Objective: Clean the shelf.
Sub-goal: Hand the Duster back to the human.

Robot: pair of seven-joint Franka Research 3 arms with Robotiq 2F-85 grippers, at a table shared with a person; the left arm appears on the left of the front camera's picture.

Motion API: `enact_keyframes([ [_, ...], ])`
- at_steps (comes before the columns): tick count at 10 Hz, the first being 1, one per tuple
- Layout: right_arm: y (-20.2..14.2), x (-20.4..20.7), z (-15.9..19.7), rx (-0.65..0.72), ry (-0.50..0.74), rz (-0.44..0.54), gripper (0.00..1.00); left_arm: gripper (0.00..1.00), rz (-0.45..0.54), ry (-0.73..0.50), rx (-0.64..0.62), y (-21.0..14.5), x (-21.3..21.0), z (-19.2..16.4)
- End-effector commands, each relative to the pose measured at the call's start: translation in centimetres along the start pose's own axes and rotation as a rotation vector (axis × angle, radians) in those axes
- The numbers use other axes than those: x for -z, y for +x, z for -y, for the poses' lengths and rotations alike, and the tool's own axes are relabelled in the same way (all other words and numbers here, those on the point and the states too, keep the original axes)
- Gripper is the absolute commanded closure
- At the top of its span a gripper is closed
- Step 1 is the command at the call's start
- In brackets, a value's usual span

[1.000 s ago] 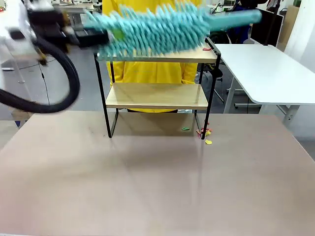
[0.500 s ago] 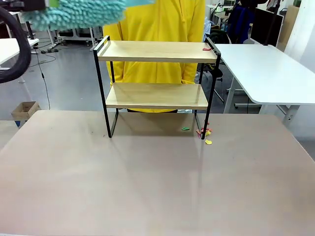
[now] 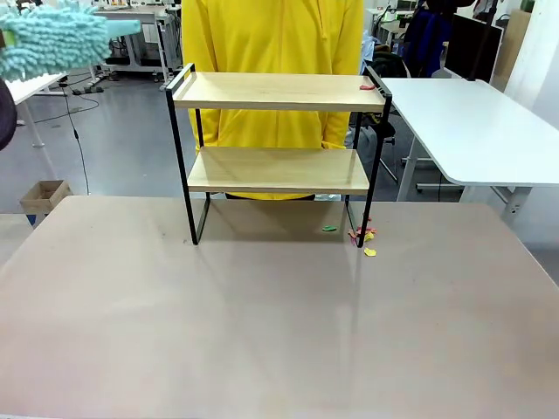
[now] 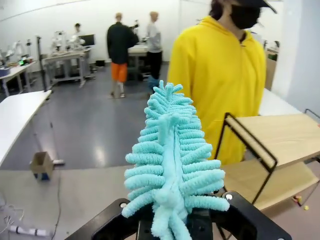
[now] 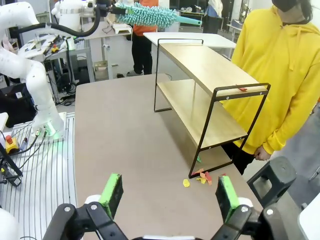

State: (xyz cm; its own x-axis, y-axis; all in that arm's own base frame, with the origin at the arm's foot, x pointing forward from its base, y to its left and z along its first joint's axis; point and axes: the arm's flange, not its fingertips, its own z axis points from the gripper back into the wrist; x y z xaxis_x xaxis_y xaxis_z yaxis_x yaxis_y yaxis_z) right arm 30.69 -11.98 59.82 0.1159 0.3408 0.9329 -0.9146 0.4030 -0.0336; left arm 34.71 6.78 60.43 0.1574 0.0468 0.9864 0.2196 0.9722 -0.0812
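The shelf (image 3: 278, 170) stands at the far side of the brown table, a black frame with two light wooden boards. A small red scrap (image 3: 367, 86) lies at the right end of its top board. My left gripper (image 4: 172, 226) is shut on the head of a fluffy turquoise duster (image 4: 170, 165), which points up and away from the wrist. In the front view the duster (image 3: 52, 39) hangs in the top left corner, left of the shelf and clear of it. My right gripper (image 5: 169, 195) is open and holds nothing, high over the table, well short of the shelf (image 5: 210, 70).
Small coloured scraps (image 3: 362, 236) lie on the table by the shelf's right foot. A person in a yellow hoodie (image 3: 275, 52) stands right behind the shelf. A white table (image 3: 476, 127) stands at the right.
The duster was held above the shelf's top board a second ago. It has swung left and away from the shelf, into the top left corner.
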Motion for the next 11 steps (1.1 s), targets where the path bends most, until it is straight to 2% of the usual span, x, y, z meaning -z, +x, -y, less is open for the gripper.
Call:
enact_keyframes([
  [1, 0.3, 0.0, 0.0, -0.003, -0.001, 0.021, 0.00, 0.83, 0.022, 0.073, 0.047, -1.8, -0.4, 0.7],
  [3, 0.3, 0.0, 0.0, -0.003, -0.001, 0.021, 0.00, 0.83, -0.017, 0.113, 0.098, -5.9, -0.2, 1.8],
  [5, 0.3, 0.0, 0.0, -0.003, -0.001, 0.021, 0.00, 0.83, -0.048, 0.094, 0.100, -10.9, -0.2, 3.2],
  [7, 0.3, 0.0, 0.0, -0.003, -0.001, 0.021, 0.00, 0.83, -0.063, 0.139, 0.111, -14.0, -1.2, 3.9],
  [8, 0.3, 0.0, 0.0, -0.003, -0.001, 0.021, 0.00, 0.83, -0.044, 0.183, 0.113, -14.3, -1.7, 4.0],
  [9, 0.3, 0.0, 0.0, -0.003, -0.001, 0.021, 0.00, 0.83, -0.089, 0.108, 0.091, -10.2, 1.1, 3.6],
  [11, 0.3, 0.0, 0.0, -0.003, -0.001, 0.021, 0.00, 0.83, -0.089, 0.108, 0.091, -10.2, 1.1, 3.6],
])
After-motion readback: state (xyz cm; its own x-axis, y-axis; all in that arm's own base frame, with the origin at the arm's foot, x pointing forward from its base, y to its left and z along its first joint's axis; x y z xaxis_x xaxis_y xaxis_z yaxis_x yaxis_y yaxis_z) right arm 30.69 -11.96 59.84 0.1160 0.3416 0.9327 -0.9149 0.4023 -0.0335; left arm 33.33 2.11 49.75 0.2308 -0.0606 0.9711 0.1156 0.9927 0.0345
